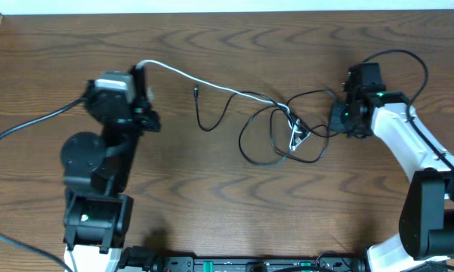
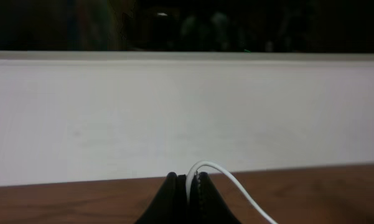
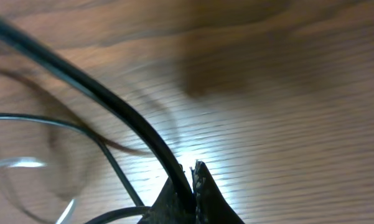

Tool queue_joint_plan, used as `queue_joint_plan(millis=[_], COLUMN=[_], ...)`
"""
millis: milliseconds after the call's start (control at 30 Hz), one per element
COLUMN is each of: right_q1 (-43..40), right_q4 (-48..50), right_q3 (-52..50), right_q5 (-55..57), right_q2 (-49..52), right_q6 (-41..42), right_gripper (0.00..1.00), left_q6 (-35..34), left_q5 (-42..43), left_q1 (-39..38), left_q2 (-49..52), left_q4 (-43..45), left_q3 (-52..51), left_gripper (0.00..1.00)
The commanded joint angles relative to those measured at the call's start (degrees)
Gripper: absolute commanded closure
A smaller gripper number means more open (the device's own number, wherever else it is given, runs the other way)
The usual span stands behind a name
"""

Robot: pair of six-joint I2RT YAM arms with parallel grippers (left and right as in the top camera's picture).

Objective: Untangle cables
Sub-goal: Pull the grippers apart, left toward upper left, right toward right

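A white cable (image 1: pixel 211 83) runs from my left gripper (image 1: pixel 142 70) at the table's far left across to a tangle (image 1: pixel 287 128) of black and white cables in the middle. The left gripper (image 2: pixel 190 179) is shut on the white cable (image 2: pixel 236 183), which arcs out to the right. A black cable (image 1: pixel 317 97) loops through the tangle to my right gripper (image 1: pixel 340 121). The right gripper (image 3: pixel 191 171) is shut on this black cable (image 3: pixel 87 84), just above the wood. A loose black plug end (image 1: pixel 196 93) lies left of the tangle.
A white wall (image 2: pixel 187 118) runs along the table's far edge, close ahead of the left gripper. Thick black robot cords trail off the left side (image 1: pixel 30 125) and loop above the right arm (image 1: pixel 404 60). The arm bases (image 1: pixel 98 219) stand at the front.
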Motion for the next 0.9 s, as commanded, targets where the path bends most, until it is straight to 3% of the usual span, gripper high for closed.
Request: queue_joint_plan(millis=[0, 333, 867], right_q1=[-2.8, -13.7, -28.0], right_q4=[0.2, 1.1, -0.5], right_q3=[-0.1, -0.1, -0.1], right_q5=[3.1, 4.2, 2.8], right_q2=[0.2, 0.2, 0.2], right_q6=[0.4, 1.3, 5.3], right_gripper=[0.99, 0.99, 0.99], left_q6=[-2.1, -2.6, -2.6], left_q5=[1.0, 1.0, 1.0], left_q1=[4.2, 9.6, 17.0], left_q2=[-1.6, -2.2, -2.2], left_q4=[0.3, -6.7, -9.8], left_q3=[2.3, 2.3, 2.2], left_gripper=[0.92, 0.92, 0.92])
